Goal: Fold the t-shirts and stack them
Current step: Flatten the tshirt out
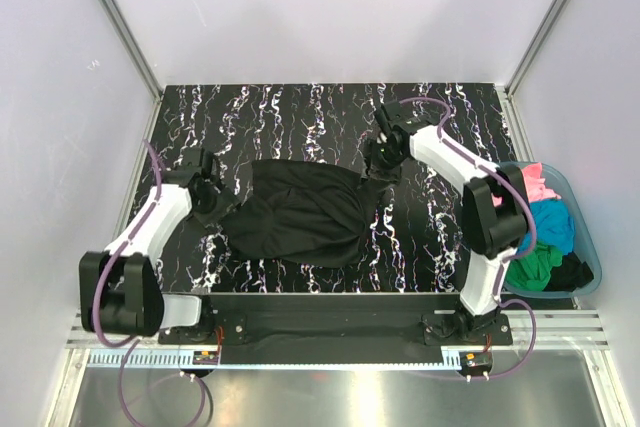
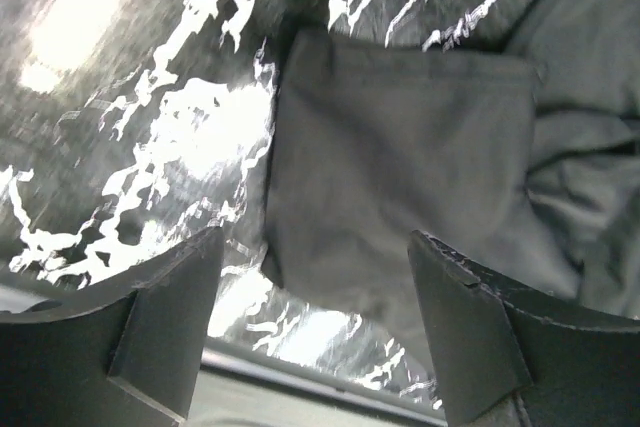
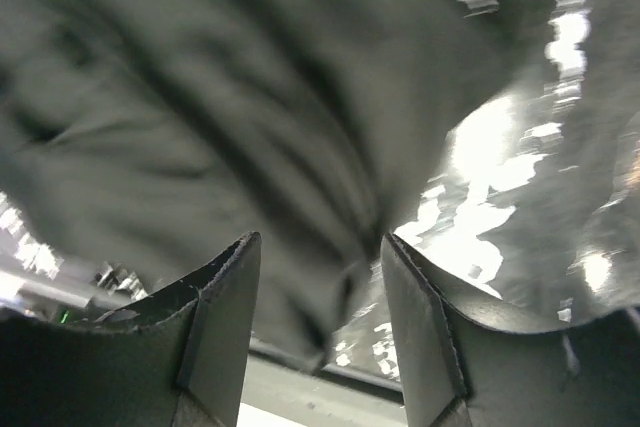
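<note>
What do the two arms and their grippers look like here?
Both arms match: the left arm and right arm have white shells on the links and chunky black joint housings. A thin purple cable loops along each one. The left gripper and right gripper are black, with flat, wedge-shaped matte fingers. No markings are visible.

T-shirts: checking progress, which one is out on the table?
The black t-shirt, lying crumpled on the table; the pink shirt, turquoise shirt and green shirt lie bunched in the tub.
</note>
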### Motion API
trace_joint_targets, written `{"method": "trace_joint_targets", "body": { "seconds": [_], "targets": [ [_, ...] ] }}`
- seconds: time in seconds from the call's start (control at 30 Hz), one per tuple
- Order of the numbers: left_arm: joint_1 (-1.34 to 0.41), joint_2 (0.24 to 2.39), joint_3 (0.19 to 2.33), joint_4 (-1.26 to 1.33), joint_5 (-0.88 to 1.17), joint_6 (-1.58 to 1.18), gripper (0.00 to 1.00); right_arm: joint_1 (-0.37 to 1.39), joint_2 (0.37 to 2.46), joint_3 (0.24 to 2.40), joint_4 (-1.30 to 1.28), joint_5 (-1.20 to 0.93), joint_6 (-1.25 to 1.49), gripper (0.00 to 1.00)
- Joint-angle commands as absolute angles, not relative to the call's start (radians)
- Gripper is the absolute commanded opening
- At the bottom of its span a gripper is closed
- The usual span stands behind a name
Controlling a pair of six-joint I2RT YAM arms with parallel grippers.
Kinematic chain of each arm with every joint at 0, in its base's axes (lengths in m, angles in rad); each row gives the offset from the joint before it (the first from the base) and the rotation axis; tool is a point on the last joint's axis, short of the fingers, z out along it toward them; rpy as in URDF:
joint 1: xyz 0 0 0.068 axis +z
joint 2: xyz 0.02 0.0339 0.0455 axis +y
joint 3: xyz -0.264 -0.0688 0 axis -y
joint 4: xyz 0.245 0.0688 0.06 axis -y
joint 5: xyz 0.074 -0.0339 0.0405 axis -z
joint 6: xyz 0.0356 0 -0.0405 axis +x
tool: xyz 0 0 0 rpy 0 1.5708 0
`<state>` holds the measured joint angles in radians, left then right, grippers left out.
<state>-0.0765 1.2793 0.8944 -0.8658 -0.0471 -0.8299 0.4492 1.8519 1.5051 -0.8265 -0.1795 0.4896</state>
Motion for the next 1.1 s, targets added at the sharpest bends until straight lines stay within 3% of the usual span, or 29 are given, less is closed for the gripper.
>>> {"method": "trace_joint_targets", "body": {
  "seconds": [0.0, 0.23, 0.53, 0.67, 0.7, 0.8, 0.93, 1.07],
  "targets": [
    [-0.077, 1.328, 0.874, -0.766, -0.020, -0.805, 0.77, 0.371, 1.916, 1.520, -0.784, -0.179, 0.443, 0.59],
    [-0.077, 1.354, 0.781, -0.698, -0.006, -0.819, 0.76, 0.371, 2.016, 1.604, -0.730, -0.353, 0.370, 0.57],
    [-0.077, 1.417, 0.767, -0.631, -0.006, -0.805, 0.71, 0.449, 2.140, 1.641, -0.744, -0.324, 0.348, 0.54],
    [-0.077, 1.453, 0.828, -0.627, 0.027, -0.775, 0.25, 0.448, 2.160, 1.673, -0.779, -0.209, 0.351, 0.39],
    [-0.077, 1.459, 0.854, -0.638, 0.035, -0.763, 0.01, 0.445, 2.160, 1.689, -0.799, -0.098, 0.357, 0.24],
    [-0.077, 1.450, 0.994, -0.705, 0.008, -0.738, 0.00, 0.417, 2.149, 1.746, -0.905, 0.102, 0.417, 0.00],
    [-0.077, 1.391, 1.199, -0.802, -0.066, -0.733, 0.00, 0.330, 2.034, 1.718, -0.985, 0.211, 0.518, 0.00],
    [-0.077, 1.316, 1.235, -0.798, -0.032, -0.739, 0.00, 0.321, 1.866, 1.616, -1.014, 0.252, 0.537, 0.00]
  ]
}}
